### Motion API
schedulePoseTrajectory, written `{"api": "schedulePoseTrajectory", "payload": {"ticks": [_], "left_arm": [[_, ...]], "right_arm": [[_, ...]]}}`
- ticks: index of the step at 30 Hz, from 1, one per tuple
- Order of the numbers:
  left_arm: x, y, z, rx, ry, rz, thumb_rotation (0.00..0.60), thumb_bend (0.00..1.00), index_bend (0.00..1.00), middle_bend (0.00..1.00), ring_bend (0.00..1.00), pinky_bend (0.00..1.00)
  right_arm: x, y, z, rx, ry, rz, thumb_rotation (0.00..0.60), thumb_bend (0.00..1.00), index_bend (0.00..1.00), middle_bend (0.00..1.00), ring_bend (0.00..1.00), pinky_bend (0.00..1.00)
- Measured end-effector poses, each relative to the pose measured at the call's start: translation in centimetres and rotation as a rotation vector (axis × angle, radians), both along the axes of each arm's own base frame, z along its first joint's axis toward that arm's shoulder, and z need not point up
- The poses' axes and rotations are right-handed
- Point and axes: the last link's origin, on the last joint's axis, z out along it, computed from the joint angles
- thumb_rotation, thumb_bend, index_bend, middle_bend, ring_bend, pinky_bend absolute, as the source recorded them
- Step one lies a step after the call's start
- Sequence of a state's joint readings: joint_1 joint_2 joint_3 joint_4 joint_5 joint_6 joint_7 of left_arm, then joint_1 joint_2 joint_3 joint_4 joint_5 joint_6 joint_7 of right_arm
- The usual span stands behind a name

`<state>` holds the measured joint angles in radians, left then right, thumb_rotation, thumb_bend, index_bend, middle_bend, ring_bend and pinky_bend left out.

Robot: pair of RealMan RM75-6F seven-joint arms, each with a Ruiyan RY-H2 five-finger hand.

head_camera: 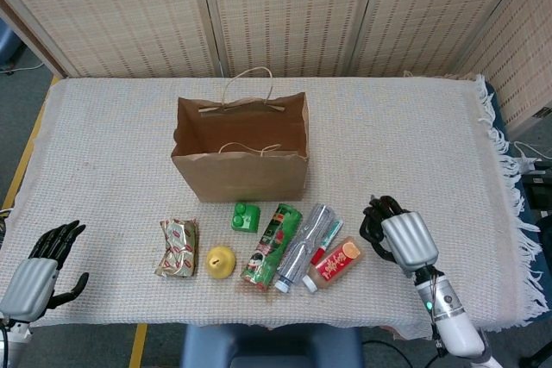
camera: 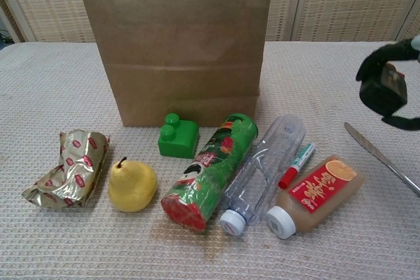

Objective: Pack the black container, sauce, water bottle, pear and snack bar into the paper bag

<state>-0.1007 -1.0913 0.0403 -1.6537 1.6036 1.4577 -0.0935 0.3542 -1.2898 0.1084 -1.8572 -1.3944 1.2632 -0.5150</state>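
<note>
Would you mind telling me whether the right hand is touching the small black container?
Touching. In the chest view the right hand grips the small black container, its dark fingers wrapped around it, lifted above the knife.

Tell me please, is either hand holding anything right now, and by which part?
The right hand holds the black container, its fingers wrapped around the body, lifted off the table. The left hand holds nothing.

Right hand (head_camera: 398, 235) raised, fingers (camera: 379, 83) curled round a black container (camera: 384, 91) — left hand (head_camera: 41, 266) still, fingers spread.
</note>
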Motion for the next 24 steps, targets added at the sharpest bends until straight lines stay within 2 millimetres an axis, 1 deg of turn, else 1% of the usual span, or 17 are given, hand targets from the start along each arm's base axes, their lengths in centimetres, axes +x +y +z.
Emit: {"api": "schedulePoseTrajectory", "payload": {"ticks": [4, 6, 7, 9, 13, 16, 19, 21, 22, 23, 24], "left_arm": [[0.0, 0.1, 0.0, 0.001, 0.004, 0.001, 0.600, 0.38, 0.00, 0.00, 0.00, 0.06], [-0.1, 0.1, -0.1, 0.001, 0.007, 0.004, 0.600, 0.38, 0.00, 0.00, 0.00, 0.06], [-0.1, 0.1, -0.1, 0.001, 0.007, 0.006, 0.600, 0.38, 0.00, 0.00, 0.00, 0.06], [-0.1, 0.1, -0.1, 0.001, 0.008, 0.007, 0.600, 0.38, 0.00, 0.00, 0.00, 0.06], [-0.2, 0.1, -0.2, -0.006, 0.009, 0.012, 0.600, 0.38, 0.00, 0.00, 0.00, 0.06], [-0.3, 0.2, -0.2, -0.008, 0.010, 0.016, 0.600, 0.38, 0.00, 0.00, 0.00, 0.06], [-0.3, 0.3, -0.2, -0.009, 0.008, 0.022, 0.600, 0.38, 0.00, 0.00, 0.00, 0.06], [-0.4, 0.3, -0.2, -0.009, 0.007, 0.025, 0.600, 0.38, 0.00, 0.00, 0.00, 0.06], [-0.4, 0.3, -0.2, -0.011, 0.006, 0.026, 0.600, 0.38, 0.00, 0.00, 0.00, 0.06], [-0.4, 0.3, -0.2, -0.012, 0.007, 0.027, 0.600, 0.38, 0.00, 0.00, 0.00, 0.06], [-0.4, 0.3, -0.2, -0.014, 0.007, 0.027, 0.600, 0.38, 0.00, 0.00, 0.00, 0.06]], "right_arm": [[4.0, -2.8, 1.9, -0.111, -0.086, 0.092, 0.600, 0.46, 0.63, 0.54, 0.55, 0.61], [5.9, -4.1, 2.4, -0.150, -0.118, 0.129, 0.600, 0.46, 0.63, 0.54, 0.54, 0.61], [7.2, -4.9, 2.5, -0.172, -0.141, 0.150, 0.600, 0.46, 0.63, 0.54, 0.54, 0.61], [8.9, -5.9, 2.5, -0.198, -0.171, 0.177, 0.600, 0.46, 0.63, 0.54, 0.54, 0.60], [12.8, -8.4, 1.8, -0.245, -0.221, 0.223, 0.600, 0.46, 0.61, 0.54, 0.53, 0.58], [15.1, -10.3, 1.0, -0.269, -0.241, 0.232, 0.600, 0.46, 0.60, 0.54, 0.53, 0.57], [17.2, -11.8, -0.1, -0.282, -0.251, 0.234, 0.600, 0.46, 0.60, 0.54, 0.52, 0.57], [18.2, -12.5, -0.8, -0.286, -0.250, 0.232, 0.600, 0.46, 0.58, 0.54, 0.51, 0.56], [18.8, -13.0, -1.4, -0.286, -0.249, 0.227, 0.600, 0.46, 0.55, 0.54, 0.49, 0.55], [19.1, -13.3, -1.8, -0.283, -0.246, 0.220, 0.600, 0.44, 0.51, 0.53, 0.45, 0.53], [19.4, -13.5, -2.2, -0.280, -0.242, 0.212, 0.600, 0.39, 0.44, 0.49, 0.39, 0.50]]}}
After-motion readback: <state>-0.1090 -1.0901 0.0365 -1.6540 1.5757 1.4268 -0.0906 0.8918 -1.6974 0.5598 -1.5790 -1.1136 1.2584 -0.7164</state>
